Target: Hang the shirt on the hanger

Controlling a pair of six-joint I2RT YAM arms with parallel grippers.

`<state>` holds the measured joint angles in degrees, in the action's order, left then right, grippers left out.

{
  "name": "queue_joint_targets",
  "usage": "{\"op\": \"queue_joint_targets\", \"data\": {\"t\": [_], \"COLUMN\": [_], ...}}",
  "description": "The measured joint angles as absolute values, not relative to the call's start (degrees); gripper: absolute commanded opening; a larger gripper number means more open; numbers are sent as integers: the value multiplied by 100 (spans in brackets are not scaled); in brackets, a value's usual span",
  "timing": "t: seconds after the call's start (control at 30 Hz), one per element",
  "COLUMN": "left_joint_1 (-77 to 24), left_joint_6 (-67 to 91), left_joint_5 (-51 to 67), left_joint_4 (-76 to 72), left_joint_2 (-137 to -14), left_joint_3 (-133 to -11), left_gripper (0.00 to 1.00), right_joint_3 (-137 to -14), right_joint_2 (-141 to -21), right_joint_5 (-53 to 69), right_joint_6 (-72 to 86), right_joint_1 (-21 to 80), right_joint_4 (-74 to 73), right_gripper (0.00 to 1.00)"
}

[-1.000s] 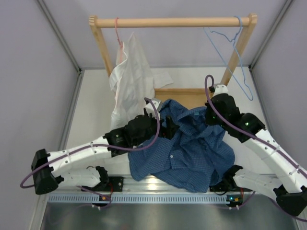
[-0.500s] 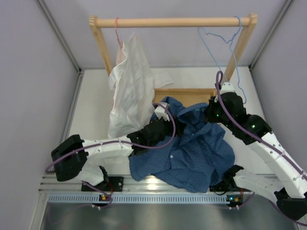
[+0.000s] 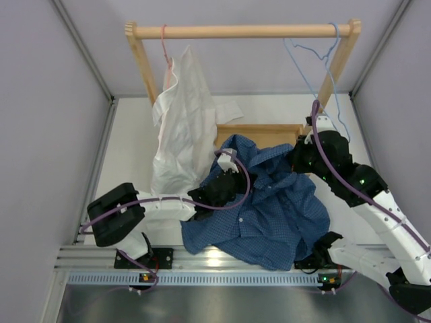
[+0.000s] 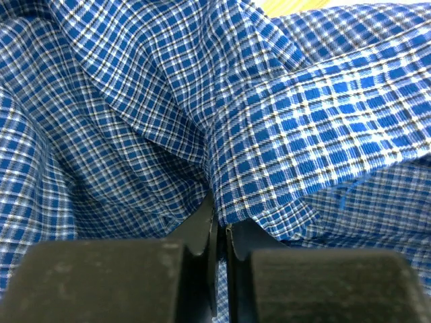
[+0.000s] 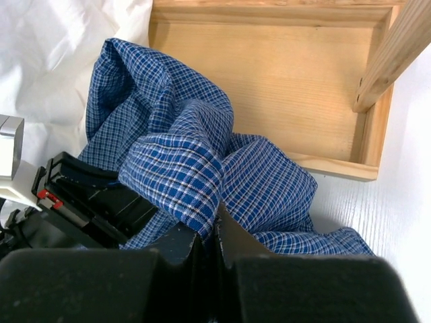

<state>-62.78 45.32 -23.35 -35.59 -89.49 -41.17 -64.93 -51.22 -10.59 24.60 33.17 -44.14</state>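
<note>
Left claw point(image 4: 217, 222) is pinched shut on a fold of the shirt point(image 3: 269, 215), its fingers nearly meeting with checked cloth nipped between them; right claw point(image 5: 214, 225) is likewise closed tight on a raised ridge of the same cloth, though I cannot tell which part of the garment it is. The shirt lies crumpled on the table point(image 3: 128, 148), its far edge lifted between the two claws and reaching over the wooden tray point(image 5: 289, 74); the hanger point(image 3: 316, 70) hangs well apart from it, at the right end of the wooden rail point(image 3: 242, 31), above and behind the right arm. Risks, as I judge them: each pinch holds only a thin fold, so cloth could slip out under a lift; the bunching hides the neck opening, so the hanger may miss it. A white shirt point(image 3: 182, 128) on a pink hanger point(image 3: 163, 42) hangs just beside the left arm and could get dragged along.
</note>
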Motion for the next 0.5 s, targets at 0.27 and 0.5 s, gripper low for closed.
{"op": "queue_joint_targets", "data": {"t": [0.27, 0.5], "left_joint_1": [-6270, -6010], "left_joint_6": [4405, 4318], "left_joint_5": [-2248, -1573], "left_joint_4": [-1942, -228], "left_joint_2": [-8119, -7310], "left_joint_3": [-4429, -4952], "left_gripper": [0, 0], "right_joint_3": [-6265, -6949], "right_joint_2": [-4908, -4807], "right_joint_5": [-788, -58], "right_joint_6": [2091, 1509], "right_joint_1": [3271, 3262], "right_joint_4": [-4383, -4794], "right_gripper": [70, 84]}}
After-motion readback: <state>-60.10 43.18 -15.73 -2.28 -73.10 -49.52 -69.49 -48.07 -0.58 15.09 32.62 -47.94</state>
